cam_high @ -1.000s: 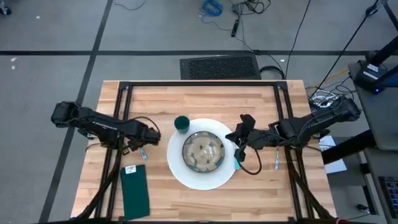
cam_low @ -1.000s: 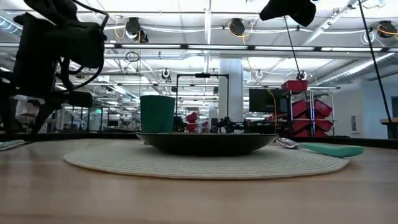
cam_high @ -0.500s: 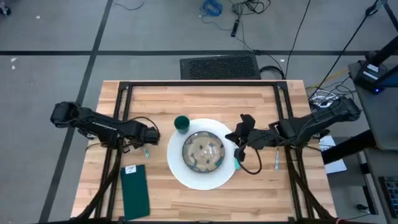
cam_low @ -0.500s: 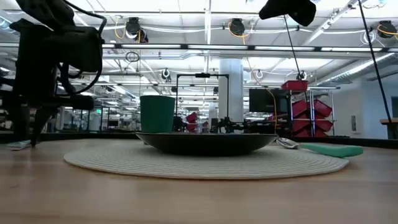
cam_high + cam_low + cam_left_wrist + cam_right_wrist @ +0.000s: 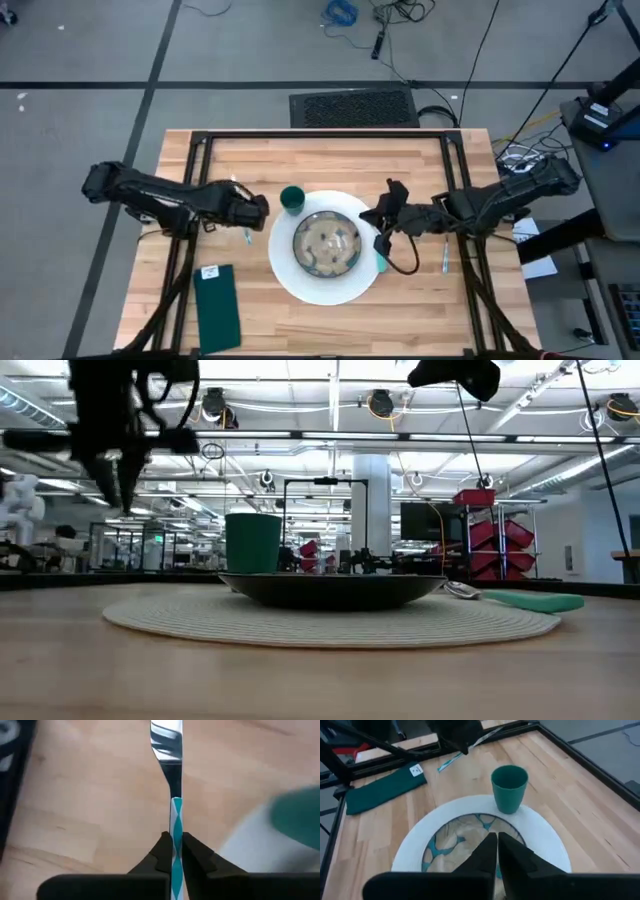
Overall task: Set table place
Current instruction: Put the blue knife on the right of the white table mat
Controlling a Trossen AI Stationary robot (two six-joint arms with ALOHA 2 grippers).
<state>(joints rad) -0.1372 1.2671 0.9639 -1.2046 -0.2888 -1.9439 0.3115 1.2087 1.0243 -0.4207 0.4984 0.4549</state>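
A piece of cutlery [image 5: 172,785], with a teal-and-white striped handle and a bright metal blade end, is held in the left gripper [image 5: 252,208], whose jaws are closed tight on the handle. It is carried above the bench [image 5: 330,160], just left of the white placemat [image 5: 285,268] and near the green cup [image 5: 292,199]; it is a knife. The step in hand is judged to be the carrying of this piece to its place beside the placemat. A patterned bowl [image 5: 327,244] sits on the placemat, a dark green napkin [image 5: 218,309] lies at the bench's near left, and more cutlery [image 5: 445,257] lies to the placemat's right. The right gripper [image 5: 376,219] is held over the placemat's right rim with its jaws nearly shut and nothing between them. Next, lowering the piece flat alongside the placemat is called for, clear of the cup, before release.
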